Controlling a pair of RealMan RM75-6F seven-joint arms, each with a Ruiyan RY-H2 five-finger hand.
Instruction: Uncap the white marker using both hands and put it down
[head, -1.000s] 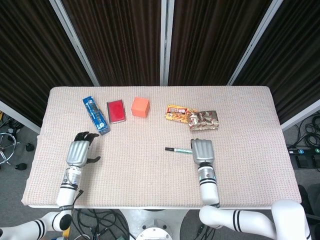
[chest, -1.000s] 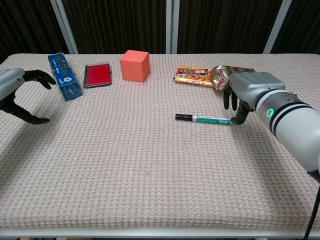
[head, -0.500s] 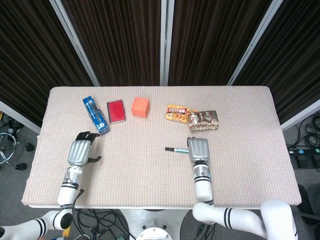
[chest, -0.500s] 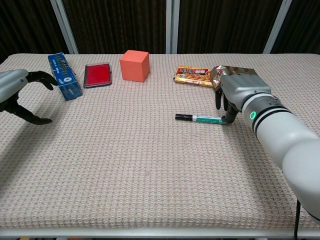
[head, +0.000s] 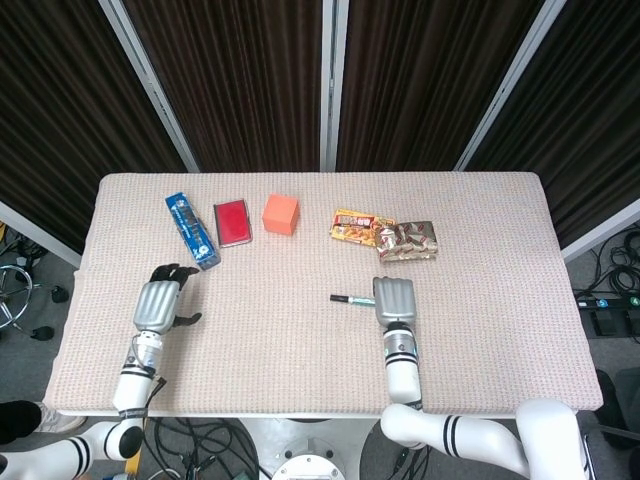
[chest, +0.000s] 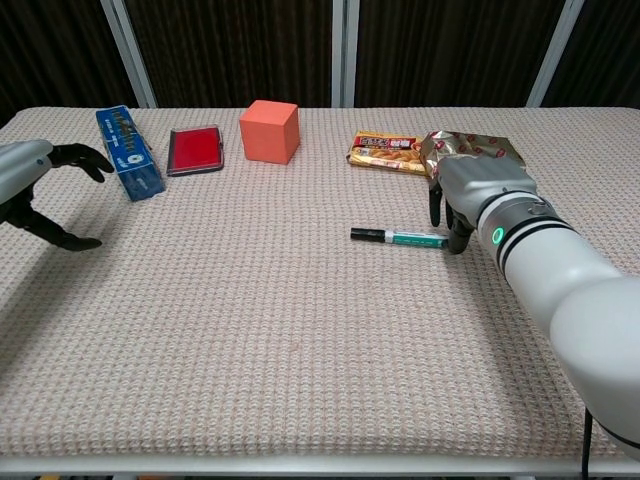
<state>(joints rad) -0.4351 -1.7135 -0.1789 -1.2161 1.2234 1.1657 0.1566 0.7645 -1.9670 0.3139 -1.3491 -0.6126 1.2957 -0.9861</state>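
Lab; dark curtains (head: 230, 80); floor cables (head: 615, 275).

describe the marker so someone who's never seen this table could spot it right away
On the cloth-covered table, look right of centre, in front of the snack packets. The marker lies flat at the right hand. It is the only thin stick there: black cap, white-and-green barrel.

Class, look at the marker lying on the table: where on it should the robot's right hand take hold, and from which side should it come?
Probably the green-banded barrel of the marker, at the end nearest the right hand, coming down from above with fingers on either long side. It lies flat on the table, its dark cap end pointing towards the left hand; that likely leaves the cap free for pulling.
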